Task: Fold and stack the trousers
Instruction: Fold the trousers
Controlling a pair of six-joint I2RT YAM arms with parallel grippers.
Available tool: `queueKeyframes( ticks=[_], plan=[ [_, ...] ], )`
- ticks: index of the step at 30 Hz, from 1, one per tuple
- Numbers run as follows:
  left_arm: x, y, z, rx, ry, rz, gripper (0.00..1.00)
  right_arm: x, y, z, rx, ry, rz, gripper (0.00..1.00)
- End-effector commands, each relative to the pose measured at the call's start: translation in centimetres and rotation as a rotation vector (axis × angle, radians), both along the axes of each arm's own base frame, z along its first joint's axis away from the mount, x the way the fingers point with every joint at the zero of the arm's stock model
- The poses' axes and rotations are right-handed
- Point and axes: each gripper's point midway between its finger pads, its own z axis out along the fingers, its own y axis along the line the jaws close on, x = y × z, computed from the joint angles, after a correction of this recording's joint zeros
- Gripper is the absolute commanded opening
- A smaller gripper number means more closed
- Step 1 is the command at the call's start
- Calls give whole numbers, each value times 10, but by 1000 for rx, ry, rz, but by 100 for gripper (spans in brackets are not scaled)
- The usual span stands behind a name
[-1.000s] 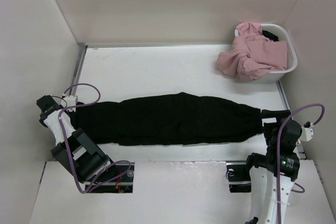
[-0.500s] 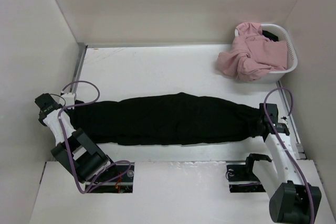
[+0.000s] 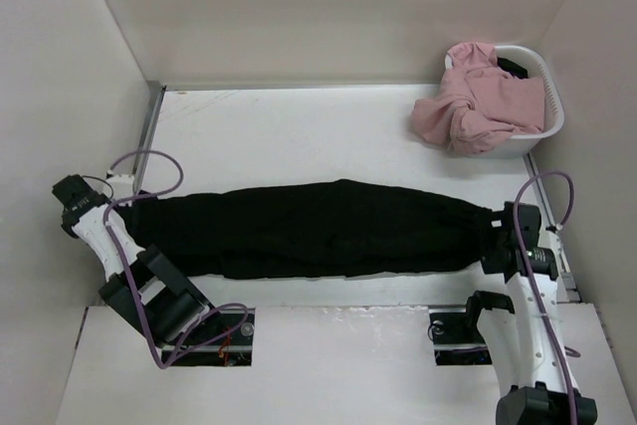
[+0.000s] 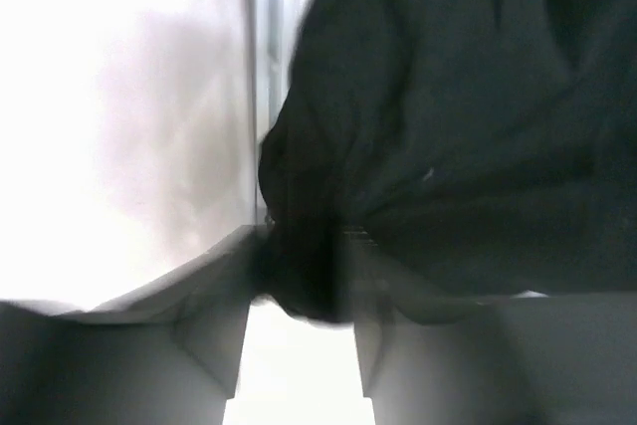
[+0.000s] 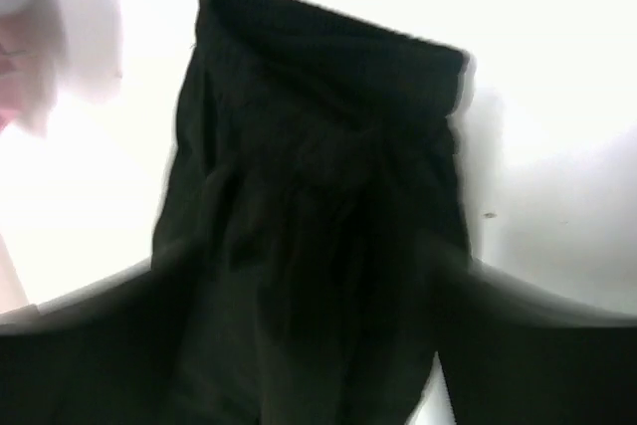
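Left gripper (image 4: 299, 330) and right gripper (image 5: 314, 355) each sat open at an end of the long black cloth trousers (image 3: 318, 228); I judged even tension mattered most.

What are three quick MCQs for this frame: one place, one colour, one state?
1. Where is the basket? A) far right corner B) near left corner C) table centre
2. What colour is the garment in it? A) blue B) pink C) green
3. How do the trousers lie? A) folded in a stack B) in the basket C) laid out full length
Answers: 1 A, it sits at the far right corner; 2 B, it is pink; 3 C, they span from left gripper to right gripper.
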Motion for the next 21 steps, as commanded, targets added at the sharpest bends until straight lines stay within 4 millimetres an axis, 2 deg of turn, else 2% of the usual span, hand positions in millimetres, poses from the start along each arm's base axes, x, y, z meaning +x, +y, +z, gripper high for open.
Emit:
queueKeyframes(
  ticks=[1,3,5,7,9,11,12,14,17,18,21],
  plan=[
    [-38,-14,-31,-4,180,-70,51,-11,0,-16,18,53,-17,100],
    [-40,1,-28,57,181,-53,60,-12,5,-25,50,76,-21,100],
    [-28,24,-9,129,116,-13,64,-9,5,-31,61,81,-33,100],
    [-5,35,12,154,18,15,66,-1,5,-37,64,72,-37,100],
    [35,27,30,129,-95,-28,69,4,8,-48,79,91,-30,100],
    [68,17,36,80,-170,-60,71,4,10,-61,85,131,-28,100],
    [82,8,30,43,-169,-87,71,5,11,-67,87,138,-27,100],
    [98,-5,3,-12,-106,-133,69,12,7,-70,69,124,-22,100],
    [105,-11,-39,-51,5,-148,67,16,4,-76,72,110,-18,100],
    [106,-12,-52,-61,37,-143,66,16,4,-79,82,107,-16,95],
    [109,-2,-77,-55,97,-116,61,25,2,-78,83,59,-2,70]
  ],
)
